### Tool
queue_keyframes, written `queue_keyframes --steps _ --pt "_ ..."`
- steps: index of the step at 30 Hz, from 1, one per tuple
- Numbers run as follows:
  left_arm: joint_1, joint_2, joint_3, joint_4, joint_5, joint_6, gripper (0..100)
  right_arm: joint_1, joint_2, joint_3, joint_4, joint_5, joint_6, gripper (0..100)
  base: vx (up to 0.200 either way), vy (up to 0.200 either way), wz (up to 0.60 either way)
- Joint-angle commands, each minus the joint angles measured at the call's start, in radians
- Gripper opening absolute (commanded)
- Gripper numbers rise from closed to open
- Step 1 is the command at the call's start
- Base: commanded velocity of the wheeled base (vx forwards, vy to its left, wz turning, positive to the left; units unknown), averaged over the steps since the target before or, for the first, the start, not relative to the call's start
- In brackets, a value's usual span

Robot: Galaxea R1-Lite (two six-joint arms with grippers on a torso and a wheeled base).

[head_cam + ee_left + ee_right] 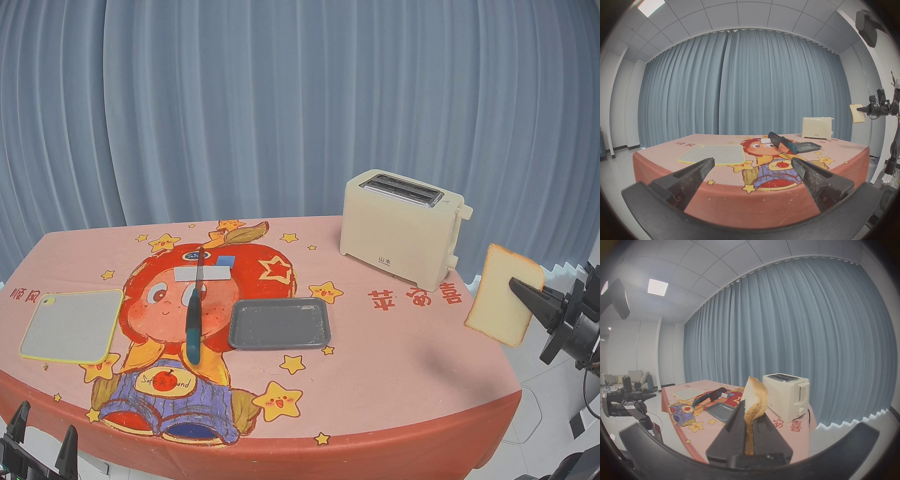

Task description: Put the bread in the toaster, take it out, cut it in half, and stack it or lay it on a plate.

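A slice of bread (504,304) hangs upright in the air off the table's right edge, pinched by my right gripper (522,291), which is shut on it; the bread (755,399) stands edge-on between the fingers. The cream toaster (401,226) sits at the table's back right, both slots empty. A grey tray-like plate (279,323) lies mid-table. A teal-handled knife (194,312) rests left of the plate. A cutting board (73,325) with a yellow rim lies at the far left. My left gripper (753,173) is open, low in front of the table's near left edge.
The table (400,369) wears a pink cartoon cloth. A small white card (202,273) lies under the knife blade. Blue curtains (300,106) hang behind the table. Bare cloth stretches between plate and toaster.
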Motion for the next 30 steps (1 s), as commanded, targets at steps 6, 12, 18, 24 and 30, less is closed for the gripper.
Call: queue_keyframes --steps 6,12,18,24,30 --pt "0.0 -0.002 0.018 0.0 0.0 -0.002 100 -0.008 0.019 -0.023 0.0 -0.001 0.003 0 0.0 0.0 0.0" --pt "0.0 -0.002 0.018 0.0 0.001 -0.005 100 0.015 0.025 -0.03 -0.006 -0.001 0.02 0 0.0 0.0 0.0" --pt "0.0 -0.002 0.018 0.0 0.0 -0.005 100 0.015 0.037 -0.04 -0.003 -0.001 0.023 0 0.0 0.0 0.0" --pt "0.0 -0.002 0.018 -0.002 0.0 -0.005 100 0.021 0.036 -0.04 -0.005 -0.001 0.025 0 0.0 0.0 0.0" --pt "0.0 -0.002 0.018 -0.002 0.0 -0.005 100 0.024 0.037 -0.039 -0.002 -0.001 0.023 0 0.0 0.133 0.0"
